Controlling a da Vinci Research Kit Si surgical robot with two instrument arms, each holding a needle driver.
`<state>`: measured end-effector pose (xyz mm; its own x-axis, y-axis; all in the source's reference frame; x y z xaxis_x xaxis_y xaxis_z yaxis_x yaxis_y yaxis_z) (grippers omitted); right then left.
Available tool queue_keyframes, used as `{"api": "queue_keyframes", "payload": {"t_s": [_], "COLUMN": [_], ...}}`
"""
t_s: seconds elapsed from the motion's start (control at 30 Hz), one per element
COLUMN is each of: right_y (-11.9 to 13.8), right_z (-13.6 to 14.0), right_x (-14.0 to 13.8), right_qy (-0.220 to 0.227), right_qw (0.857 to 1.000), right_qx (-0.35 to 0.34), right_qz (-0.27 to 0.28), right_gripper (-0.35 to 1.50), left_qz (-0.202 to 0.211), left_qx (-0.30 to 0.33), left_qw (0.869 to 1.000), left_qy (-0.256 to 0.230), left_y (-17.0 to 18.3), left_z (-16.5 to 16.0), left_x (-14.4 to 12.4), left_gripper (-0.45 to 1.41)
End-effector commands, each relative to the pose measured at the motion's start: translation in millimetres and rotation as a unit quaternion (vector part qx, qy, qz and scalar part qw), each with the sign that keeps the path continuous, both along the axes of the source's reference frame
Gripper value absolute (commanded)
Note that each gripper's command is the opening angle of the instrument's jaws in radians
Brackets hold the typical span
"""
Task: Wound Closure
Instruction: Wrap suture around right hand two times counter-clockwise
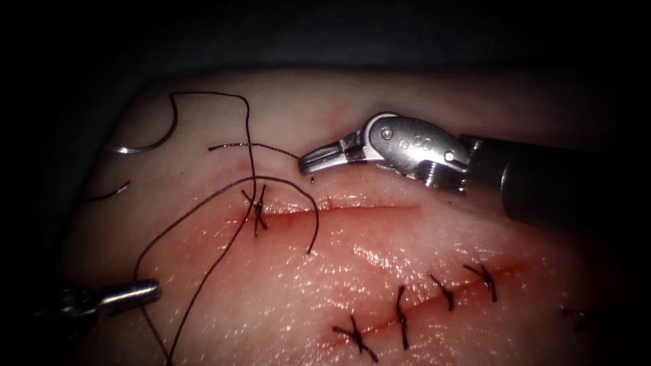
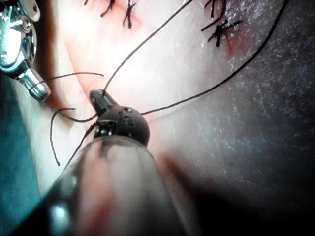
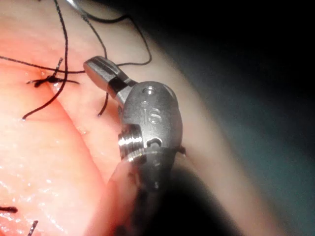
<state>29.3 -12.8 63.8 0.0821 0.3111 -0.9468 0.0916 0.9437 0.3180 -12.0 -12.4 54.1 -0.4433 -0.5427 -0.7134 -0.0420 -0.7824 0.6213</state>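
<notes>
Beyond the lit slab everything falls off into darkness; the tissue (image 1: 407,271) glistens wet under the lamp, with red fluid (image 1: 298,220) along the open cut (image 1: 352,210). The needle (image 1: 146,141) lies free on the tissue, up and to the left of the cut, not in it and held by neither tool. It looks stiff, thin and slick, best taken on its curved body rather than the tip. The thread (image 1: 203,224) is limp and light, looping loosely from the skin to the right of a knot (image 1: 258,207) at the cut's left end.

The left tool (image 1: 139,293) has its fingers closed on the thread, low on the left. The right tool (image 1: 319,160) sits just above the cut, fingers together and holding nothing that I can see.

The endoscope view takes in a second, stitched cut (image 1: 420,305) and the needle; the left wrist view shows strands (image 2: 162,34) meeting at its tip.
</notes>
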Motion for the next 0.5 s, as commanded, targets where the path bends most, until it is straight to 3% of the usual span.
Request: {"api": "queue_keyframes", "payload": {"t_s": [0.03, 0.2, 0.3, 0.5], "right_y": [0.0, -1.2, -1.6, -2.1], "right_z": [0.7, 0.7, -0.1, -1.6], "right_x": [1.8, 2.5, 2.8, 3.3], "right_qy": [0.002, 0.014, 0.058, 0.123], "right_qw": [1.000, 0.999, 0.995, 0.988], "right_qx": [0.004, 0.040, 0.082, 0.088], "right_qz": [-0.004, -0.019, 0.008, 0.026], "right_gripper": [-0.35, -0.35, -0.35, -0.35], "left_qz": [0.001, 0.003, 0.006, 0.017], "left_qx": [-0.001, 0.019, 0.032, 0.050], "left_qw": [1.000, 0.999, 0.999, 0.998], "left_qy": [-0.005, -0.026, -0.040, -0.037], "left_y": [0.7, 2.5, 4.2, 5.1], "left_z": [0.4, 1.1, 3.9, 7.5], "left_x": [-0.7, -1.4, -2.8, -5.3], "left_gripper": [-0.45, -0.45, -0.45, -0.45]}}
